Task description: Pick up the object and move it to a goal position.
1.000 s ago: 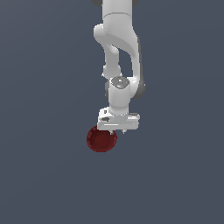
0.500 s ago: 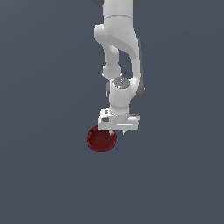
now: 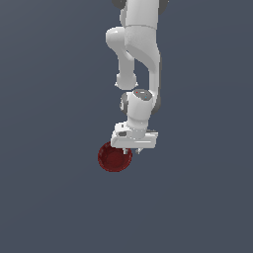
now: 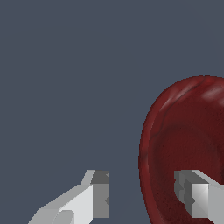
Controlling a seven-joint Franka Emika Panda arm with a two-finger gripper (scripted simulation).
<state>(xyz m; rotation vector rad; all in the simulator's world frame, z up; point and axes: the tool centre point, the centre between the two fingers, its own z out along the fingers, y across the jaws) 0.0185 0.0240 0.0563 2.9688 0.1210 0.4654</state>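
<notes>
The dark red bowl (image 3: pixel 113 158) rests on the flat grey surface, and the wrist view shows its smooth inside and thin rim (image 4: pixel 183 131). My gripper (image 3: pixel 132 149) hangs just above the bowl's edge on the exterior view's right. In the wrist view the gripper (image 4: pixel 142 194) is open and astride the rim. One fingertip (image 4: pixel 100 192) is outside the bowl and the other (image 4: pixel 192 194) is over its inside. Neither fingertip visibly touches the rim. The white hand hides part of the bowl in the exterior view.
A plain grey-blue surface (image 3: pixel 49 197) lies all around the bowl. The white arm (image 3: pixel 141 44) rises behind the gripper. No other objects show, and no goal marker is in view.
The gripper has come down slightly toward the bowl's rim. The bowl has not moved. The fingers stay open.
</notes>
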